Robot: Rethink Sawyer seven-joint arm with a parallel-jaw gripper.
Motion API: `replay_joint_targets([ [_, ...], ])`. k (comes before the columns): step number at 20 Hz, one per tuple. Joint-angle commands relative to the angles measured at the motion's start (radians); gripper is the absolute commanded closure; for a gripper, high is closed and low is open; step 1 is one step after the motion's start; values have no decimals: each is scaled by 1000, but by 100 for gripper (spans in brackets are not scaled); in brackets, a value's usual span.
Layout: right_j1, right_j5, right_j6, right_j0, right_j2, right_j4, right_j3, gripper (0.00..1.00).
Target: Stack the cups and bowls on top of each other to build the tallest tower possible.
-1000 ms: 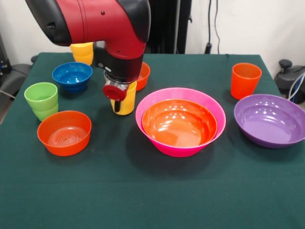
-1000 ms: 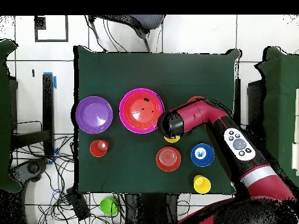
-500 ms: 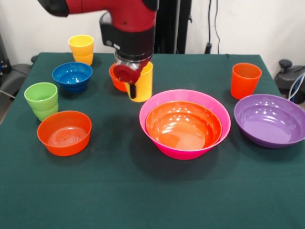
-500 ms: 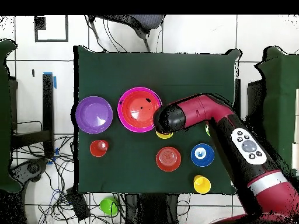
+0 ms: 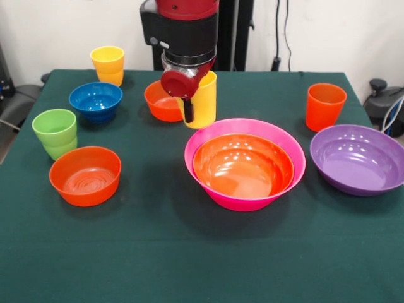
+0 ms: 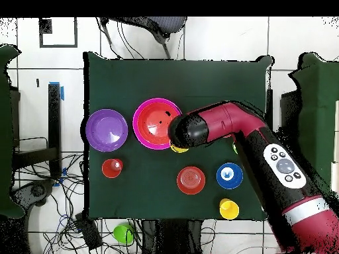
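My gripper (image 5: 189,108) is shut on a yellow cup (image 5: 203,101) and holds it in the air just off the far left rim of the pink bowl (image 5: 245,124). A large orange bowl (image 5: 243,165) sits nested in the pink bowl. From above, the arm covers the gripper, and only an edge of the held cup (image 6: 179,149) shows beside the pink bowl (image 6: 141,110). Loose on the cloth are a purple bowl (image 5: 357,158), an orange cup (image 5: 325,106), a second yellow cup (image 5: 107,64), a green cup (image 5: 55,132), a blue bowl (image 5: 95,100) and two small orange bowls (image 5: 84,175) (image 5: 161,101).
The green cloth ends close to the purple bowl (image 6: 106,129) on one side. The green cup (image 6: 123,233) stands at the table's edge on the left in the front view. Cables lie on the tiled floor around the table.
The arm has lifted the yellow cup off the cloth and carried it rightward in the front view, up to the pink bowl's rim. The small orange bowl behind it has come into sight.
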Motion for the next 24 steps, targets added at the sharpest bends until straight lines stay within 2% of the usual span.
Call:
replay_joint_targets([
  [1, -21, -36, -67, 46, -10, -37, 22, 100],
  [5, -29, -36, -55, 63, -24, -52, 3, 100],
  [9, 5, -77, 53, 108, -50, -53, -28, 100],
  [11, 29, -133, 119, 124, -60, -53, -32, 100],
  [14, 66, -259, 188, 107, -43, -4, -16, 100],
  [19, 96, -342, 187, 103, -63, 18, -6, 100],
  [24, 106, -395, 199, 137, -105, 17, -6, 100],
])
